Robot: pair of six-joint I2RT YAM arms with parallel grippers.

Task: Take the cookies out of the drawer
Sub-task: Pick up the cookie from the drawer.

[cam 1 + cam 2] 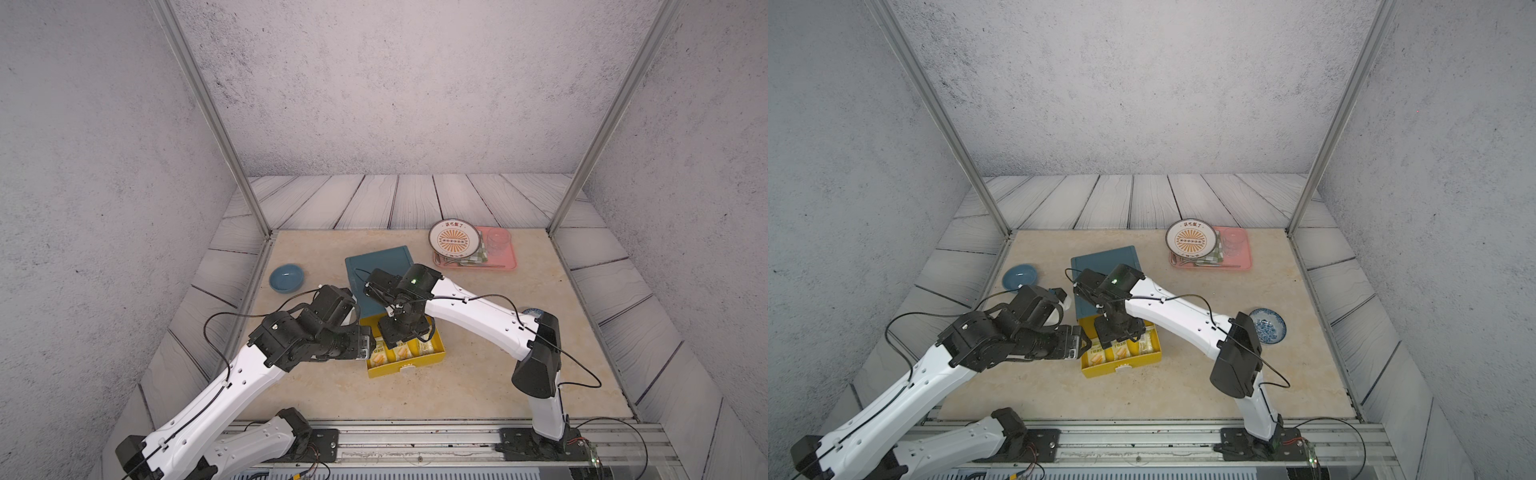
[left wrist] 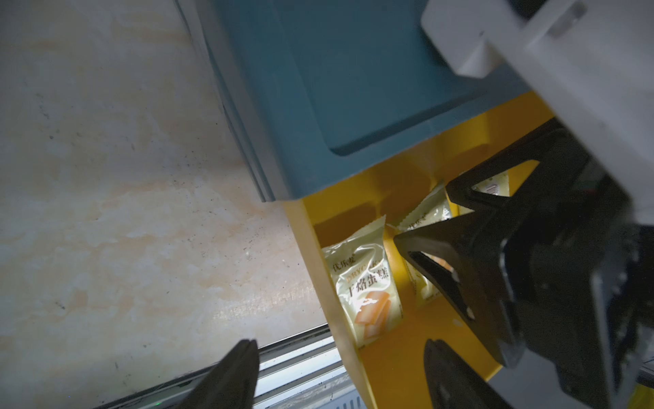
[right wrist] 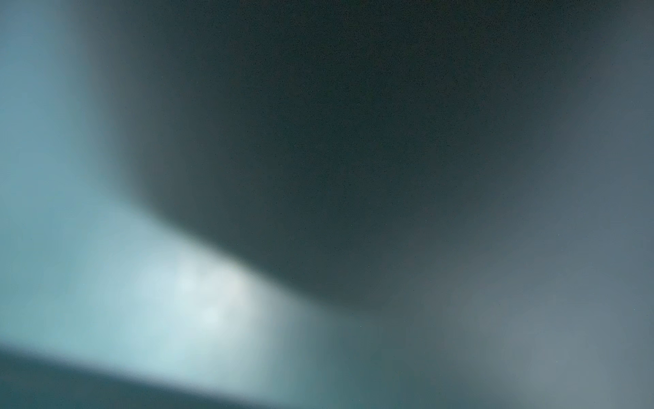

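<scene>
**Cookies lying in the pulled-out drawer**

Three pale yellow cookies (image 1: 402, 353) are lying side by side in the yellow drawer (image 1: 386, 369), which is sticking out of the blue cabinet (image 1: 374, 262). The right gripper (image 2: 421, 212) is reaching down towards the drawer with its fingers part open above the packets; I cannot tell whether it is clenching one. The left gripper (image 2: 339, 341) is hovering released and empty, straddling the drawer's side wall, one finger over the counter (image 2: 106, 212)

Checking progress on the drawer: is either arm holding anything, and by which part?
Left gripper: jaws open astride the drawer wall, holding nothing. Right gripper: jaws part open above the cookie packets; whether they grip one cannot be told.
</scene>
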